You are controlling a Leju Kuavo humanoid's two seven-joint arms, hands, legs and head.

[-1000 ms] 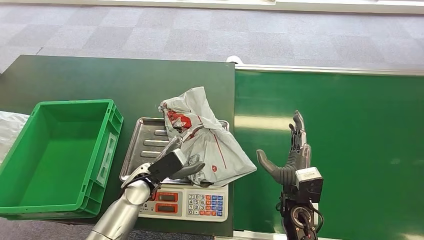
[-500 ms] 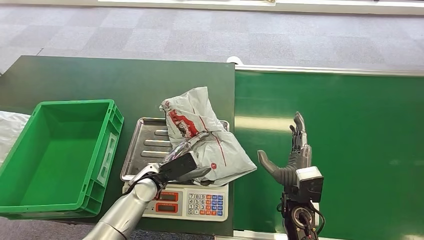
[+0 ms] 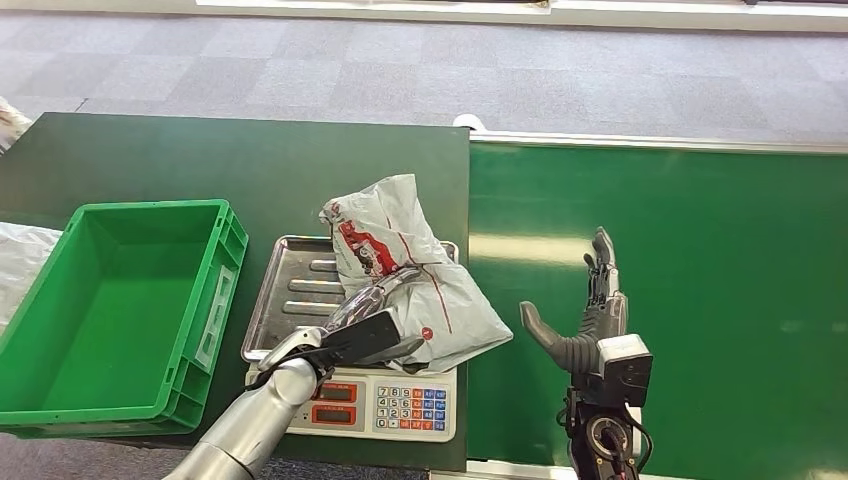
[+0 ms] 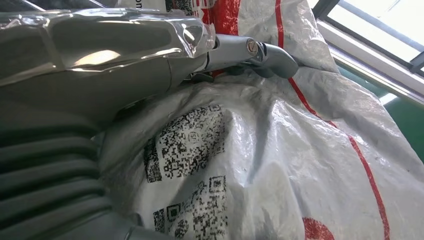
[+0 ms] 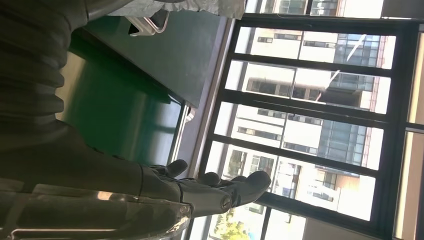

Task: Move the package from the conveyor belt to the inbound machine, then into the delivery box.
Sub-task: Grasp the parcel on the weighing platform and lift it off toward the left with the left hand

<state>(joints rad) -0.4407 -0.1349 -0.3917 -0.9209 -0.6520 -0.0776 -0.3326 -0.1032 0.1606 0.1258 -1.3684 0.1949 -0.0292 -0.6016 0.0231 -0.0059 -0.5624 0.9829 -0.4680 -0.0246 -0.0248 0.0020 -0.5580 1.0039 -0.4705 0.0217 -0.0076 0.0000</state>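
The package is a crumpled grey plastic mailer with red print, lying on the steel tray of the weighing scale. My left hand has reached its near edge, with fingers spread over the top and the thumb low beside it. In the left wrist view the fingers lie straight along the package, whose QR codes sit against the palm. My right hand stands upright and open above the green conveyor belt, holding nothing; the right wrist view shows its fingers spread.
An empty green crate stands left of the scale on the dark green table. A white bag pokes in at the far left edge. Grey carpet lies beyond the table and belt.
My left hand has moved down at the package's near edge. The package and my right hand have barely moved.
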